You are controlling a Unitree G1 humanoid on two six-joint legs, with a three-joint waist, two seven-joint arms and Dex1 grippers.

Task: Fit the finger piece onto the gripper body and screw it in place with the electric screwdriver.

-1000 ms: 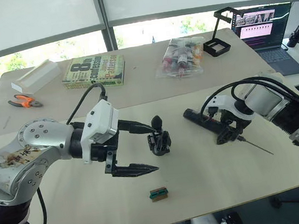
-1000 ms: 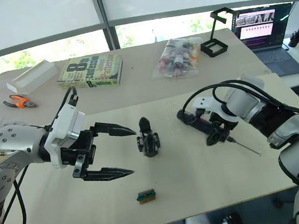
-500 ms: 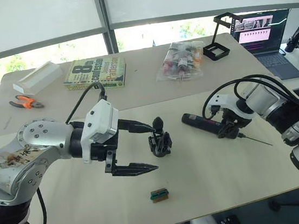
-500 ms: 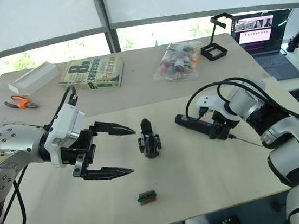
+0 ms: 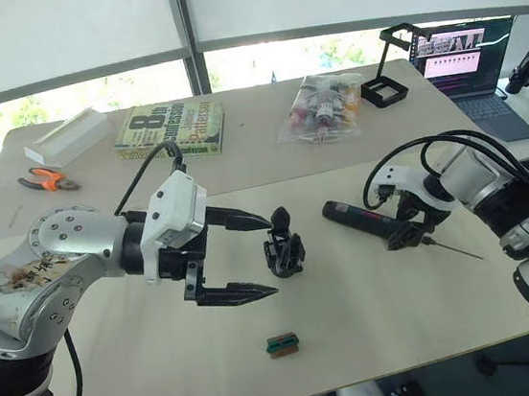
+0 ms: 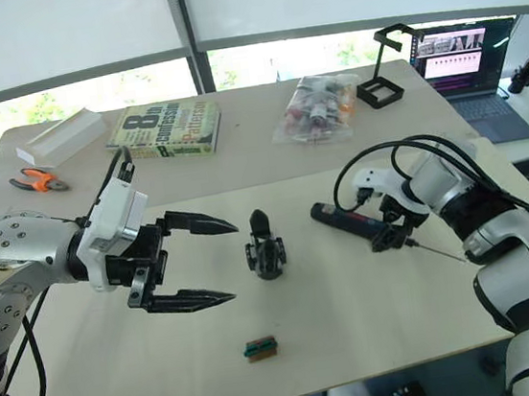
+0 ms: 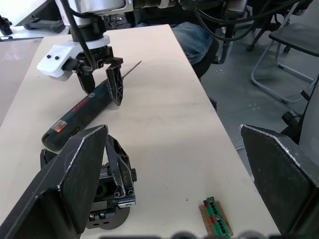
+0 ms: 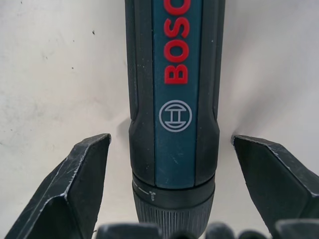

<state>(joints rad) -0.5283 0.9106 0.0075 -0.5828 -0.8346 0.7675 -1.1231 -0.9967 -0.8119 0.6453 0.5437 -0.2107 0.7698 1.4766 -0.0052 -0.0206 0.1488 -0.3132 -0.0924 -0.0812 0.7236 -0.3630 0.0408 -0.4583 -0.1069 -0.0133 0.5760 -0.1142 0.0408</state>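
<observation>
Right claw (image 6: 390, 229) lowered, fingers now straddling electric screwdriver (image 6: 350, 223).

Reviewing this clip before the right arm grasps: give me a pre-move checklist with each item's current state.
1. Right gripper open: ok, its fingers are spread apart.
2. The electric screwdriver sits between the right fingers: ok, the wrist view shows its body centred, with a gap on each side.
3. Screwdriver lies flat on the table, not yet gripped: ok.
4. Left gripper open: ok, fingers wide apart, holding nothing.
5. The gripper body stands upright on the table, just beyond the left fingertips: ok.
6. A loose finger piece ready to fit: cannot tell, none is identifiable apart from the upright finger on the gripper body.
</observation>
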